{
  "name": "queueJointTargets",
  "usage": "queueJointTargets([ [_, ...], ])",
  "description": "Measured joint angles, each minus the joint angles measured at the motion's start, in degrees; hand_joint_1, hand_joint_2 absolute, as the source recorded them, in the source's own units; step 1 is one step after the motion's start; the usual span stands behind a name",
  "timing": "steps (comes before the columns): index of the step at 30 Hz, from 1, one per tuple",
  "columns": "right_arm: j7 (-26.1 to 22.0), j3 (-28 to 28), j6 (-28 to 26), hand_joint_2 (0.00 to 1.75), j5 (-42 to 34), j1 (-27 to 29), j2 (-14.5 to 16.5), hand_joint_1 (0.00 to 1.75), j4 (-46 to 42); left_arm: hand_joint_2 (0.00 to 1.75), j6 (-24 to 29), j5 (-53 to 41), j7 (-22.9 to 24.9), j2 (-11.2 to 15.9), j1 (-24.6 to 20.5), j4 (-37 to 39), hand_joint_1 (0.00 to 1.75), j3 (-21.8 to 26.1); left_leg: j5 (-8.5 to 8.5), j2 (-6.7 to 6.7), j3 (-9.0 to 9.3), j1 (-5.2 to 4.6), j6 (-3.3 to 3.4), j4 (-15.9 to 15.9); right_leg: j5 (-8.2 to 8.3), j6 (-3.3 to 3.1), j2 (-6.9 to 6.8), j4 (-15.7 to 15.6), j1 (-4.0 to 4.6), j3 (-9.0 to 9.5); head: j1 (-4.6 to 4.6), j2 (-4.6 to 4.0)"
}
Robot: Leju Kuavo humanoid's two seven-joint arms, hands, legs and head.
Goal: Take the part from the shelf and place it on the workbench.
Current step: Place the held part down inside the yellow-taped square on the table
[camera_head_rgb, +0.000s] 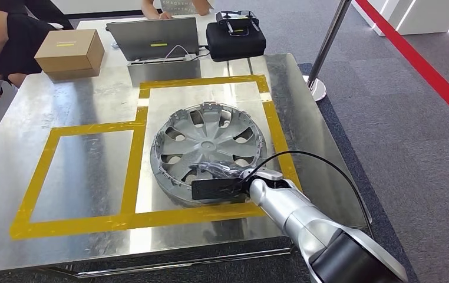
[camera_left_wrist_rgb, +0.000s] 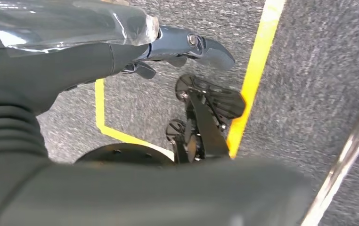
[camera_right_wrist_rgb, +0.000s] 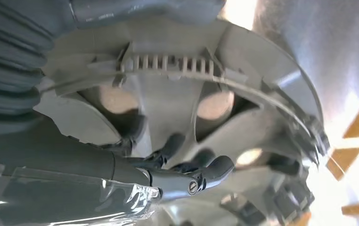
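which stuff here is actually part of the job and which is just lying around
Part of the job:
- grey hubcap, lying in the yellow-taped square
- metal workbench
- right hand, at the hubcap's near rim

Just lying about:
- cardboard box
- laptop
- black case
- stanchion post

right hand [camera_head_rgb: 219, 184] fingers [camera_right_wrist_rgb: 201, 176]: grip on hubcap [camera_head_rgb: 210, 150] unclear, fingertips above spokes
hubcap near rim: hidden by hand & wrist
left hand [camera_left_wrist_rgb: 74, 56]: cut off by frame edge, blurred
people at far worktop [camera_head_rgb: 81, 236] edge: cropped by top edge, partial only
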Motion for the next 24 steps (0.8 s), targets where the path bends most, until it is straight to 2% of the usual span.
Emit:
queueJointTargets([
  [6,-7.2,-4.1,-8.6,0.0,-5.0,0.3,-2.3,0.0,-1.4,0.0,-0.8,1.5,-2.3,-0.2,0.0,0.0,0.0,0.4,0.0,-0.04,0.0,-0.01,0.0,0.0,0.0,0.0,-0.04,0.0,-0.02,0.01,0.0,0.0],
  [9,-10.6,-6.7,-14.1,0.0,-6.3,1.7,-4.9,0.0,-4.8,0.0,-1.1,1.6,-3.4,-0.3,0.0,0.0,0.0,0.9,0.0,-0.07,-0.01,-0.01,0.0,0.0,0.0,0.01,-0.09,-0.1,-0.02,0.04,0.01,0.0],
  [11,-11.8,-8.8,-19.6,0.0,-6.5,4.1,-7.4,0.0,-9.6,0.0,-1.5,1.7,-4.2,-0.4,0.1,0.0,0.0,1.1,0.0,-0.12,-0.01,-0.01,0.01,0.0,0.0,0.01,-0.16,-0.1,-0.02,0.06,-0.01,0.0],
  [13,-11.8,-11.5,-25.1,0.0,-6.4,8.4,-10.7,0.0,-17.9,0.0,-1.8,1.8,-5.0,-0.4,0.1,0.0,0.0,1.1,-0.01,-0.27,-0.03,0.0,0.01,0.0,-0.01,0.02,-0.3,-0.1,-0.02,0.1,-0.02,0.0],
  [17,-12.9,-19.6,-32.9,0.0,-7.5,21.2,-17.9,0.0,-40.2,0.0,-1.8,1.9,-6.0,-0.4,0.3,0.0,0.0,1.1,-0.1,-0.61,-0.14,-0.03,0.11,0.1,-0.05,0.07,-0.6,-0.3,-0.05,0.17,-0.01,0.0],
  [21,-13.7,-26.7,-41.3,0.0,-13.5,35.6,-24.6,0.0,-64.1,0.0,-1.5,2.0,-6.1,-0.4,0.6,0.0,0.0,1.1,-0.42,-0.79,-0.23,-0.19,0.53,0.3,-0.21,0.35,-0.72,-0.4,-0.22,0.26,-0.02,0.0],
  [24,-13.8,-30.4,-43.3,0.0,-17.9,44.9,-28.5,0.0,-78.5,0.0,-1.0,2.1,-6.1,-0.4,0.9,0.0,0.0,1.1,-0.68,-0.72,-0.23,-0.43,0.92,0.4,-0.3,0.59,-0.69,-0.5,-0.42,0.33,-0.02,0.0],
])
